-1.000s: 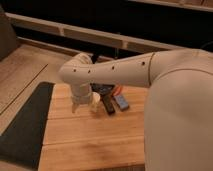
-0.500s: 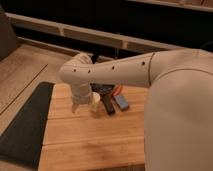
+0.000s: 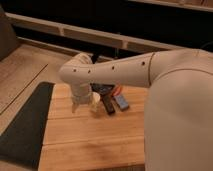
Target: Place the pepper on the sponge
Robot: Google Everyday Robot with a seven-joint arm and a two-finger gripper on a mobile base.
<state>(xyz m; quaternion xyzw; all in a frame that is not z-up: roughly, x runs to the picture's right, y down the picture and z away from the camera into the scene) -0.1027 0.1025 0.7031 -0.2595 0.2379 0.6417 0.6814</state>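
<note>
My white arm reaches from the right across the wooden table (image 3: 90,145) and bends down at its elbow. The gripper (image 3: 106,101) shows as a pale shape below the wrist, low over the tabletop. Near it lies a flat blue-grey object (image 3: 122,103), which looks like the sponge. A small orange piece (image 3: 118,90), possibly the pepper, peeks out just behind that object, near the gripper. The arm hides most of it, so I cannot tell whether the gripper holds it. A dark object sits to the right of the gripper.
A dark mat (image 3: 25,125) covers the floor left of the table. Behind the table runs a dark counter front with a pale ledge (image 3: 75,32). My own arm and body (image 3: 175,115) fill the right side of the view.
</note>
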